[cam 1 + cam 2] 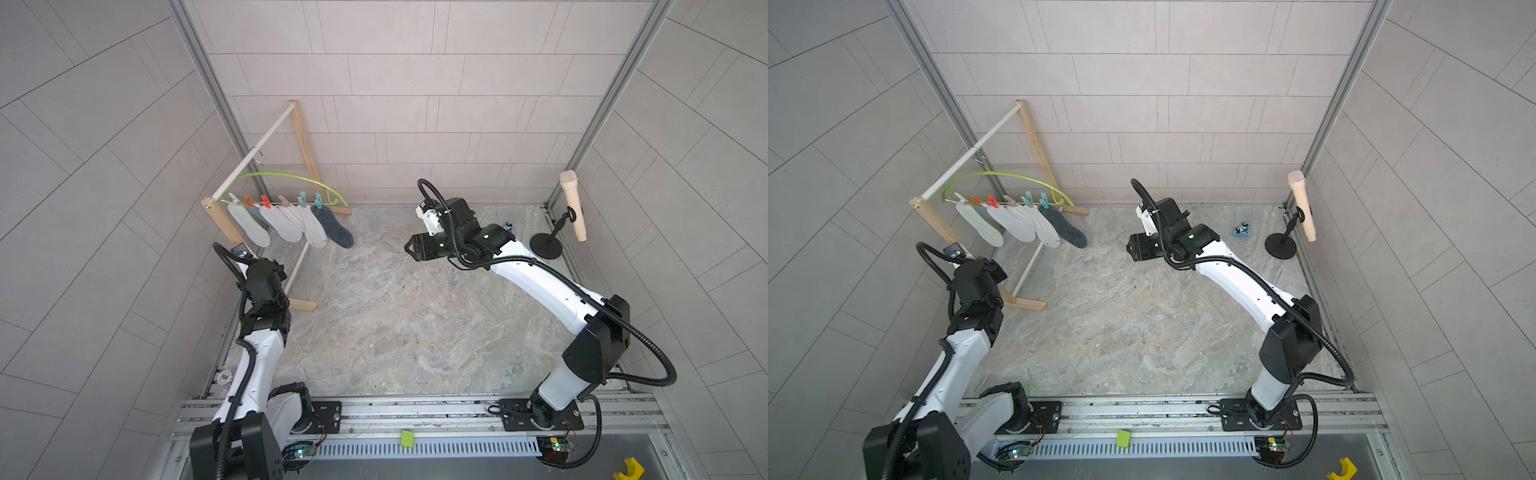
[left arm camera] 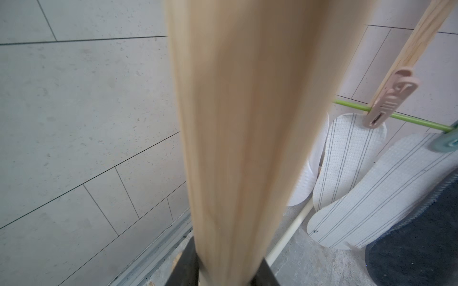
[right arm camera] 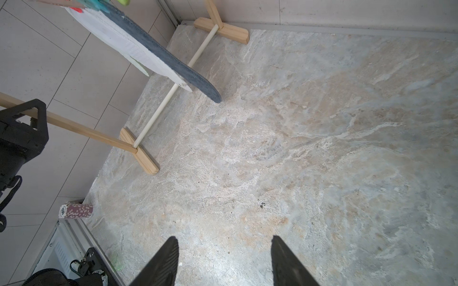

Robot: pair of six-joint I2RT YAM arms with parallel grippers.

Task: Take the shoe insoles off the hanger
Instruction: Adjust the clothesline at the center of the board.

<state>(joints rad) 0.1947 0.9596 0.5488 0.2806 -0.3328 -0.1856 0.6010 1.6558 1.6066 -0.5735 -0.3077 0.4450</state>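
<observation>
L gripper [image 2: 224, 270] is hidden under its wrist in both top views. In the L wrist view only two black finger ends are seen, pressed to both sides of a blurred wood post [image 2: 247, 123] of the rack [image 1: 302, 137]. Some insoles [image 1: 291, 224] are blocked by it.

R gripper [image 3: 224, 245] is seen wide open, empty, above the marbled table [image 3: 322, 148].

The flat, foot-shaped insoles are clipped in an overlapped row under the arched lime plastic hanger [image 1: 291, 178], hooked on the white rod [image 1: 266, 136]. One behind the mint one is mostly covered. Woven white w/ thin stripes and dark felt w/ stitched edge are made out.

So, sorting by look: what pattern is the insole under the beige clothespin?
The insole is white with thin grey stripes; clearest in the left wrist view.
</observation>
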